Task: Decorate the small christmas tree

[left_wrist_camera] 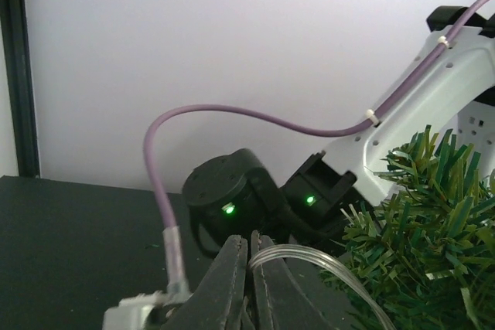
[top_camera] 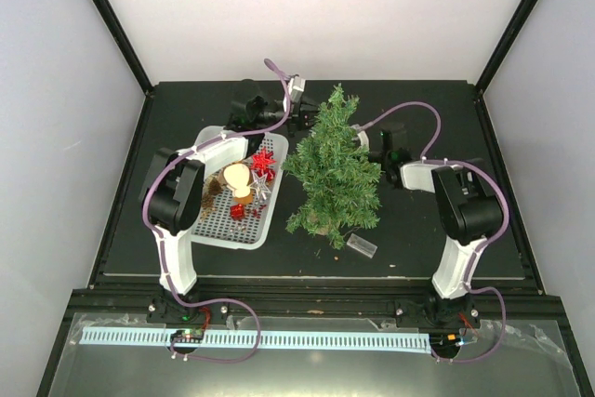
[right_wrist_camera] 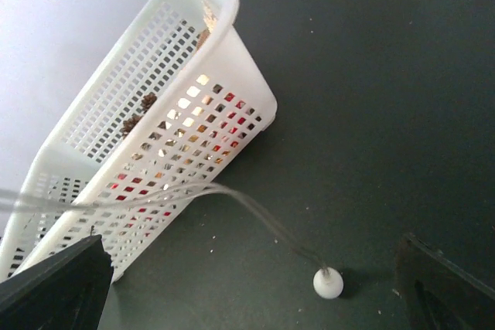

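Draping a clear strand on the small christmas tree, likely: left fingers pinch it, right fingers wide; next, loop branches

You are looking into a robotics lab cell. A black table is sitting inside a booth. Plain white wall panels are closing it in behind and on both sides, and black frame posts are rising from its far corners. Along the table's near edge a dark rail is carrying the bolted bases of a left arm and a right arm. In front of that edge a white perforated strip is lying. Purple cables are looping above the table, and green status lights are glowing on a black joint housing over it.
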Controlling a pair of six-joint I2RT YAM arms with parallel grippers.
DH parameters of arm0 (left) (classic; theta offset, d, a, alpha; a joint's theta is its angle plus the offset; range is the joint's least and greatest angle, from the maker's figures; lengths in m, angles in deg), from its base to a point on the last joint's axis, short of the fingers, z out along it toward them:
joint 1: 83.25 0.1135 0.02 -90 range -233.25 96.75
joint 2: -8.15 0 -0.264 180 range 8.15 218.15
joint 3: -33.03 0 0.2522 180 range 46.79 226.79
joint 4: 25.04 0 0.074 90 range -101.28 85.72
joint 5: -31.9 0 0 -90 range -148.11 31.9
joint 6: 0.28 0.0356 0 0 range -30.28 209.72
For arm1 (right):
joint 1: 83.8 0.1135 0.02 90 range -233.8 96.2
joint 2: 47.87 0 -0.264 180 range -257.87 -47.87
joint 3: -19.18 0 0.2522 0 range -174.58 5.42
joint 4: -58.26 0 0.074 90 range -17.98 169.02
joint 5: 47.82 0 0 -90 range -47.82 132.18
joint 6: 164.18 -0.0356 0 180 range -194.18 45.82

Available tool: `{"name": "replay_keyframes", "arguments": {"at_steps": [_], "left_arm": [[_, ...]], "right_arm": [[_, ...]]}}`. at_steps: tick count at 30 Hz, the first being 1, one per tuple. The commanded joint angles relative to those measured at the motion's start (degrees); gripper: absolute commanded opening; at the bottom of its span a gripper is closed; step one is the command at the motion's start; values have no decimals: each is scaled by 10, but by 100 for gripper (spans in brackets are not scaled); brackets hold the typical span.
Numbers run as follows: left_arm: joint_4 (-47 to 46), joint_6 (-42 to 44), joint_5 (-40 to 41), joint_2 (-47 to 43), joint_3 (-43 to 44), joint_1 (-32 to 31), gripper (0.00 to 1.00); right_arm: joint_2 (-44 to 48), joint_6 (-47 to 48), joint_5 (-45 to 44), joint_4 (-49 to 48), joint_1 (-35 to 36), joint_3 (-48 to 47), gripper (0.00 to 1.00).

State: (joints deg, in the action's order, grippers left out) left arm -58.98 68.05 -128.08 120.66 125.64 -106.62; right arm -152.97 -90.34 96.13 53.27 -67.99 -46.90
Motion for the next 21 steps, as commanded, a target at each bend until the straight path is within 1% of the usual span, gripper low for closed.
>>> {"name": "replay_keyframes", "arguments": {"at_steps": [1,4,5,6,8,11,12,13,14,17,21], "left_arm": [[7,7,-19,3,19,-9,5],[8,8,-25,2,19,-11,6],[8,8,-26,1,19,-11,6],[9,9,-25,1,18,-11,6],[9,11,-25,-1,17,-11,6],[14,15,-27,-5,14,-11,6],[15,17,-27,-6,13,-11,6],[17,19,-27,-8,12,-11,6],[19,21,-27,-9,11,-11,6],[33,36,-29,-14,10,-10,6],[52,53,-26,-19,8,-8,7]], "right_arm": [[-35,-19,-15,-39,19,-42,100],[-54,-26,-14,-44,27,-61,97],[-58,-31,-16,-49,28,-65,94],[-62,-37,-18,-57,28,-67,90],[-67,-45,-30,-70,28,-67,63],[-68,-58,-38,-87,28,-68,15],[-66,-59,-42,-88,28,-68,6],[-63,-59,-46,-89,28,-67,2],[-58,-58,-50,-87,28,-65,1],[-38,-45,-77,-73,25,-53,1],[-4,-50,-115,-79,6,-19,1]]}}
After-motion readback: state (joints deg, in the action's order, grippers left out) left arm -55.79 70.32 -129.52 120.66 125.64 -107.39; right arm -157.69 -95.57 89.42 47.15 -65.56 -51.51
